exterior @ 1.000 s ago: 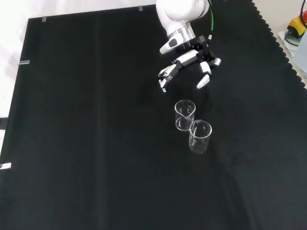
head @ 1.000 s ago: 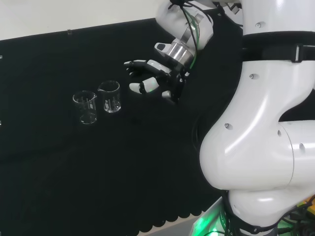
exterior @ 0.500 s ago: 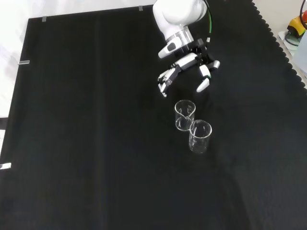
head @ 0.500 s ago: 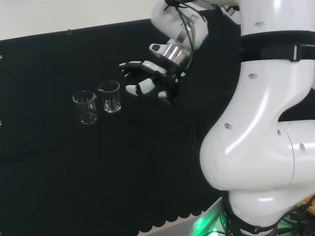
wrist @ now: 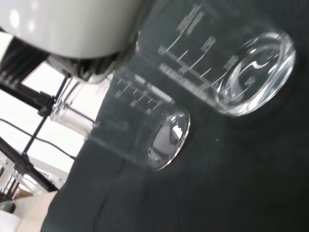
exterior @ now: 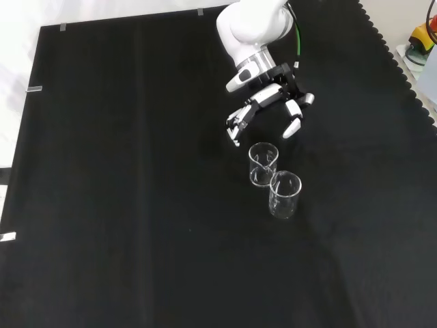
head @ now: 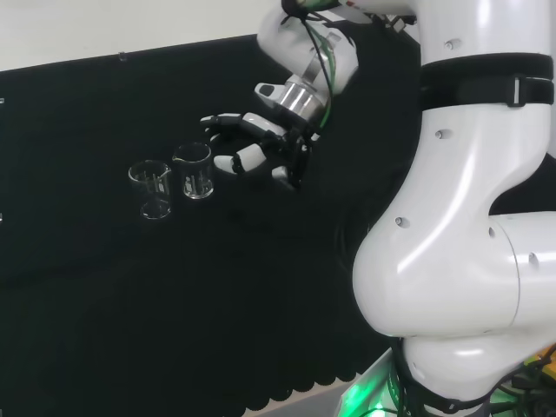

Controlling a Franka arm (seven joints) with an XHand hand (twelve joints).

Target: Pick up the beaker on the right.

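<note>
Two clear glass beakers stand upright side by side on the black cloth. In the head view the right beaker [head: 194, 170] is nearer the hand and the left beaker [head: 152, 190] stands beyond it. In the front view these are the upper beaker [exterior: 263, 164] and the lower beaker [exterior: 284, 195]. The hand [head: 252, 149] hovers just right of the right beaker in the head view, fingers spread and lightly bent, holding nothing. In the front view the hand [exterior: 270, 109] is just above the upper beaker. The wrist view shows the near beaker [wrist: 227, 63] large, the far beaker [wrist: 145, 130] behind it.
The arm's big white links [head: 460, 217] stand at the right of the head view. The scalloped edge of the black cloth [exterior: 389, 48] runs along the right of the front view.
The hand has moved toward the beakers over the last second, leftward in the head view and downward in the front view. Both beakers stand where they were.
</note>
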